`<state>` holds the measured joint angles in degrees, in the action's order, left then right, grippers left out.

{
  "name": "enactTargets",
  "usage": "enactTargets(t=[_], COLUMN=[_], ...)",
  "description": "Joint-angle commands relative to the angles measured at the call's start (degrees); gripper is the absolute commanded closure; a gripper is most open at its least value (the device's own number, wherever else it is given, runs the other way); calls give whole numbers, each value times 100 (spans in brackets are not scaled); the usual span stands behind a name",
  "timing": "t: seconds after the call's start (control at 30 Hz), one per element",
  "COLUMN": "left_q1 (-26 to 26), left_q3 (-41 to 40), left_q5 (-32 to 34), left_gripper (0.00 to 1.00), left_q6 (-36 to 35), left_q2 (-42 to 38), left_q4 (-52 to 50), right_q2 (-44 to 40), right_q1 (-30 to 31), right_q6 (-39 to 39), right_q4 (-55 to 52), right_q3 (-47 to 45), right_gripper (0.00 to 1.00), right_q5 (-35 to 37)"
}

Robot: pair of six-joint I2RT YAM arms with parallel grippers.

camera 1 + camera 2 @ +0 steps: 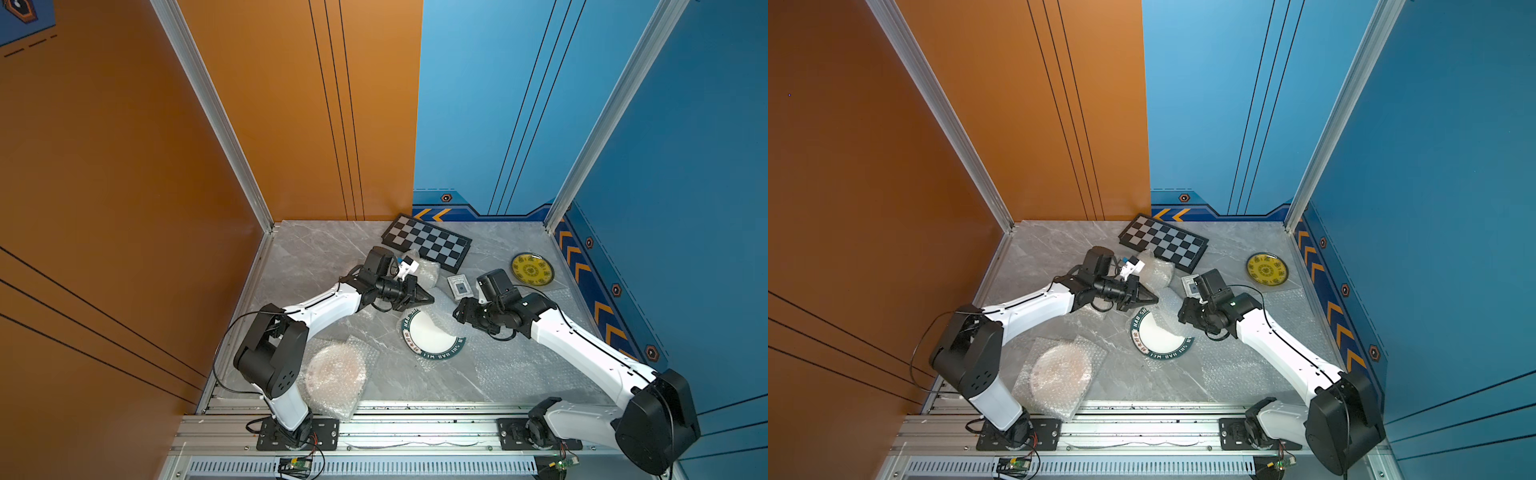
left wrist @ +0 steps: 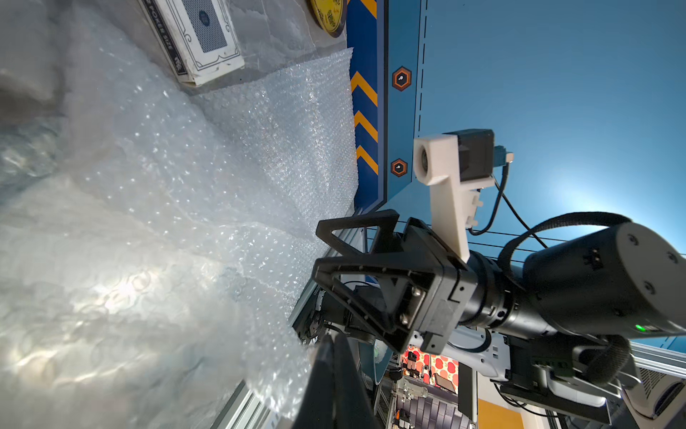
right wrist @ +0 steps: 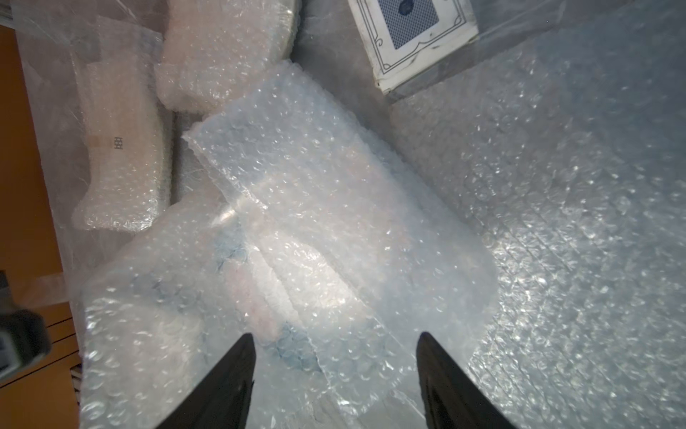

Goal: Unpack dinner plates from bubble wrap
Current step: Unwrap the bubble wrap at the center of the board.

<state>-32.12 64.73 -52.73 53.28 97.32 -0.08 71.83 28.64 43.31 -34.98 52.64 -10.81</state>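
Bubble wrap [image 3: 334, 223] half covers plate [image 1: 428, 336] on tabletop [image 1: 316, 257]. Right tool [image 3: 334, 338] released, just over wrap. Left tool [image 1: 431, 297] clenched beside plate's far rim, maybe pinching wrap.

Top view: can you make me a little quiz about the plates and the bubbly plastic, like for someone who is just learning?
1. True or false: the yellow plate is wrapped up.
2. What lies over part of the green-lettered plate? A) bubble wrap B) the checkerboard C) the card box
3. Fill the gap: the jaws of the right tool are ____.

Key
1. False: it lies bare.
2. A
3. open
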Motion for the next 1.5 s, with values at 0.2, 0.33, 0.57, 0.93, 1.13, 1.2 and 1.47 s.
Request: enactTargets(t=[0.2,0.33,0.57,0.93,1.13,1.2,1.47], left_q1=[-126,-126,-113,-184,-284,-282,-292], left_q3=[239,295,-109,-491,-951,-977,-1023], left_q5=[-107,-66,113,350,448,441,465], left_gripper=[100,100,100,100,100,100,100], left_q6=[-275,-404,-400,-479,-371,-365,-366], left_q2=[39,84,36,-140,-145,-131,-73], left_q4=[-440,-627,-522,-619,-342,-327,-327], right_q2=[519,1338,2036,519,231,416,1089], right_q1=[635,1048,1347,898,396,551,1299], right_q6=[-303,-413,-320,21,445,513,721], right_q4=[861,1111,1494,1115,1491,1640,2239], right_q3=[-146,27,-221,-721,-1195,-1160,-1028], right_gripper=[32,34,39,42,84,91,96], right_q5=[-491,-239,223,370,-146,-177,-175])
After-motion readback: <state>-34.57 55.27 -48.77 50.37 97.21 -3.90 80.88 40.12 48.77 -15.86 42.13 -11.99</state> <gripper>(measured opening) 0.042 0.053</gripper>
